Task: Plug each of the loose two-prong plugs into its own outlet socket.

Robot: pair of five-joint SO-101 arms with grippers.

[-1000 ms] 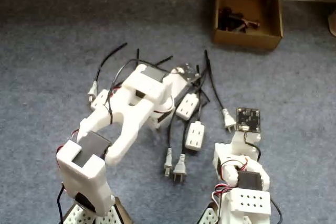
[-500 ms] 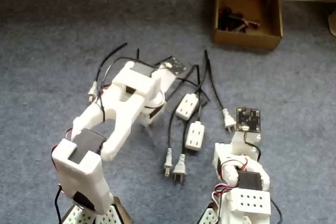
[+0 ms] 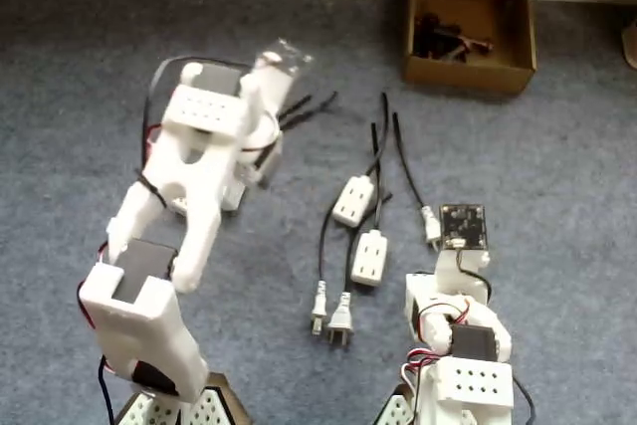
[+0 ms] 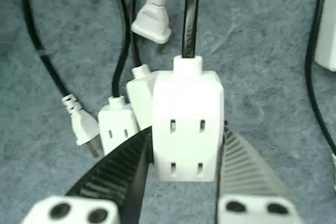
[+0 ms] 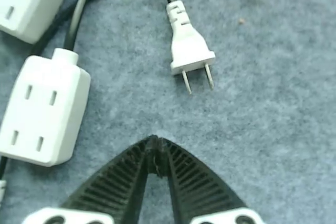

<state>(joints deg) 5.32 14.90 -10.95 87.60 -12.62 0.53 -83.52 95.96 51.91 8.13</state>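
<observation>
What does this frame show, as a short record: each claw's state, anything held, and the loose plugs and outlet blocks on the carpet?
left claw: shut on the sides of a white outlet block; its visible slots are empty
right claw: shut, empty, over the carpet, short of a two-prong plug
free outlet blocks: upper block and lower block, between the arms
plug pair: loose, side by side near the lower block
cardboard box: at the far edge, apart from the cords
</observation>
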